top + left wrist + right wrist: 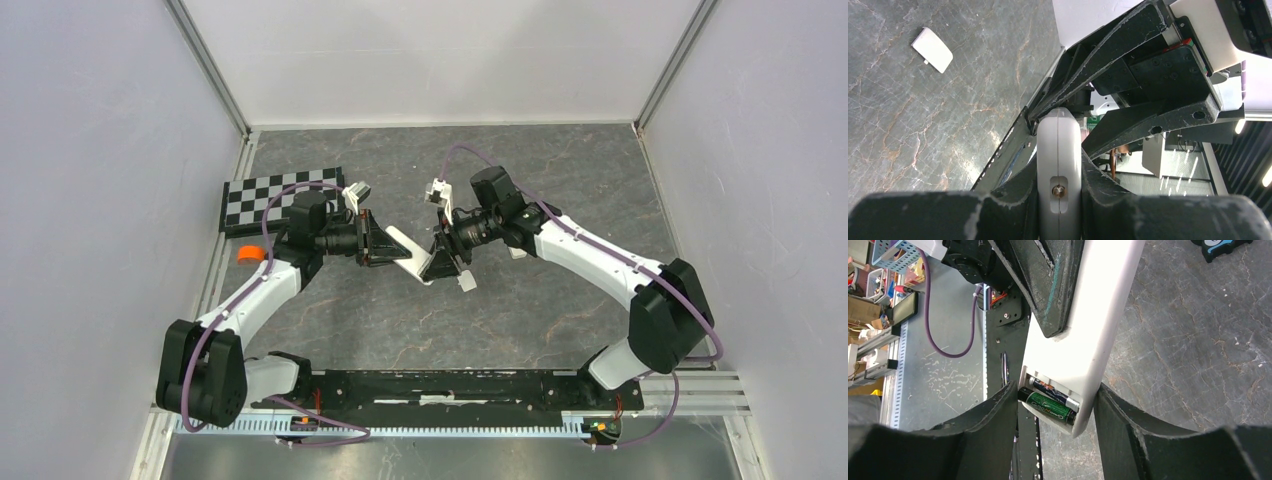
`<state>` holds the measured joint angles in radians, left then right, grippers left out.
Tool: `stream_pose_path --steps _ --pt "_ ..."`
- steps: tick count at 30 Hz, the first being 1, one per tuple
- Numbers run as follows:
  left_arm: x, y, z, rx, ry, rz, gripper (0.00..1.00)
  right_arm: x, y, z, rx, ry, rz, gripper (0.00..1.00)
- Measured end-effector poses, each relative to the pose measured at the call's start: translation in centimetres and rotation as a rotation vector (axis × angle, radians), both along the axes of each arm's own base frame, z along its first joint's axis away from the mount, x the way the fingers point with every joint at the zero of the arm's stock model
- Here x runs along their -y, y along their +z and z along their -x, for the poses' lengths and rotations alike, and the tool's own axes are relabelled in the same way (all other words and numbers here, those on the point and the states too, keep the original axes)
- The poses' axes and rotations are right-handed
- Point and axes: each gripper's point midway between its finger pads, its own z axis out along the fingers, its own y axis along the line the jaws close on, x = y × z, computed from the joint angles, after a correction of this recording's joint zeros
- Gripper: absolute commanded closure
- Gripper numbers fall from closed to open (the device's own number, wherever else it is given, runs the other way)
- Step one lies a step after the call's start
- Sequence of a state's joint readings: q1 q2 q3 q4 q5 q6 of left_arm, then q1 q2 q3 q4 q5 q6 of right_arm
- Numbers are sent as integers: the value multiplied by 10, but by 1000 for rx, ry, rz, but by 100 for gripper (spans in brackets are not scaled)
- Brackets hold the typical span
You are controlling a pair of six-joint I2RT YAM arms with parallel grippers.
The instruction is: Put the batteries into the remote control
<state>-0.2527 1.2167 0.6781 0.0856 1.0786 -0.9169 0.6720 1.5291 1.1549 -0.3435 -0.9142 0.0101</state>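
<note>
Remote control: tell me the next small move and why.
Probably close the right end effector a little: its fingers flank the remote control, held by the left end effector, and the green battery seems to jut from the open compartment.

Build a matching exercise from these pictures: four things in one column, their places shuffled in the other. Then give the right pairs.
Things:
1. remote
2. batteries
3. battery cover
4. checkerboard

Places:
A. off the remote, lying on the table
B. inside the remote's open compartment
C. clamped in the left claw
D. along the table's left edge, far side

Pairs: 1-C, 2-B, 3-A, 4-D
</note>
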Motion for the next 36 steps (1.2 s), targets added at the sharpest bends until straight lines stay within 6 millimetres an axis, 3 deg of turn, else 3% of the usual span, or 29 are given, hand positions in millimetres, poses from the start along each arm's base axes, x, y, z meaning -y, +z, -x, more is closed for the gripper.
stream_pose_path --steps 4,10,20,26,33,36 --pt "0 -1 0 -6 5 -4 98 0 -2 -1 -3 -2 5 62" --pt "0 -2 0 -4 4 -6 98 -1 -3 -1 -6 -2 5 72" --pt "-1 1 -1 23 3 -12 98 -1 1 -4 -2 -4 -13 71" --pt "0 4 -3 35 4 -13 98 -2 2 -7 32 5 -36 75" --pt "2 15 -5 54 -21 5 98 2 12 -8 121 12 -61 60" --pt "3 16 -8 52 -30 10 98 3 12 -11 142 6 -58 36"
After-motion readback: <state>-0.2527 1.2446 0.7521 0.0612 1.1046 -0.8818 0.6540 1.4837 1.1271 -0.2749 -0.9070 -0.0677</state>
